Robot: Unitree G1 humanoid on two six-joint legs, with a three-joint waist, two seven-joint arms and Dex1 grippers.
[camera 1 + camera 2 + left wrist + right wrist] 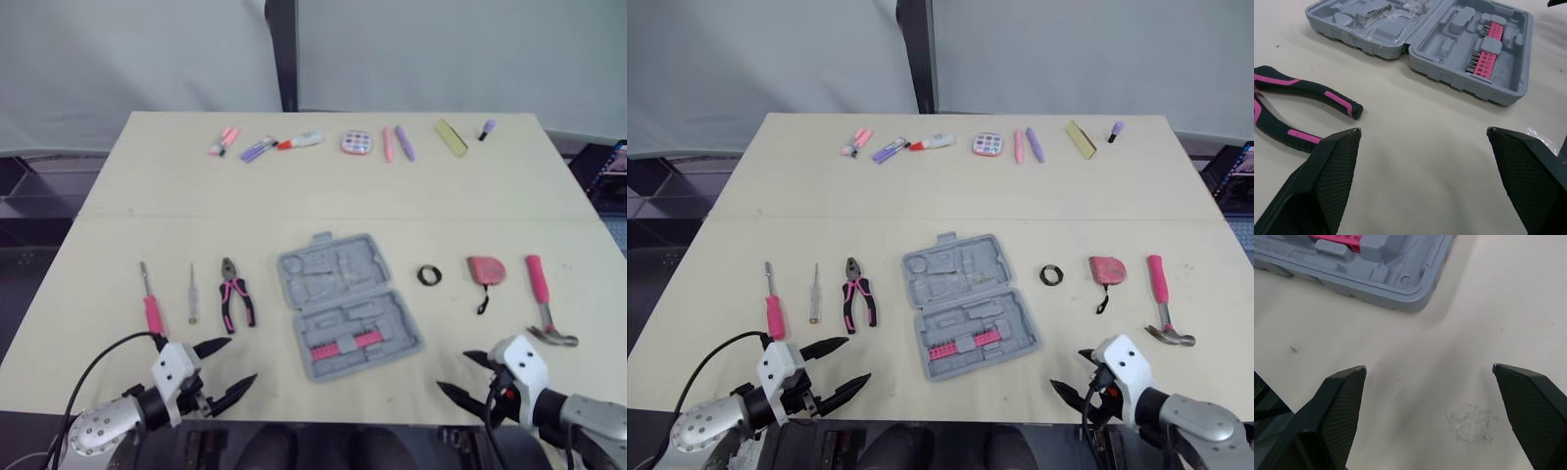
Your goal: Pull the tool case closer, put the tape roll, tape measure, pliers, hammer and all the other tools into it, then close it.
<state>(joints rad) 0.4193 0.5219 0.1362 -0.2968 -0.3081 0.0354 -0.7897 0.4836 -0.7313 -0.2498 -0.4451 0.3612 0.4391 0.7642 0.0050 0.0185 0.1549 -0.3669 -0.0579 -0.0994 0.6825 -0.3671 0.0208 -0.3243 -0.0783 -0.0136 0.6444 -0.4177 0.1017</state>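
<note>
Nothing packed yet: tool case (348,304) lies open, not pulled closer. Pliers (235,297) left of it; tape roll (429,275), tape measure (486,270), hammer (542,294) right of it. The left gripper (242,359) and right gripper (453,370) are held spread, empty.

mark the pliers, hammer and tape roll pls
pliers (231,286): left eye view, at the joint.
hammer (537,279): left eye view, on the pink grip.
tape roll (420,276): left eye view, on the ring's left rim.

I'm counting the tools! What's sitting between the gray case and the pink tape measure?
Just the small black tape roll, lying on the table, touching neither the case nor the tape measure. Both eye views show it.
</note>
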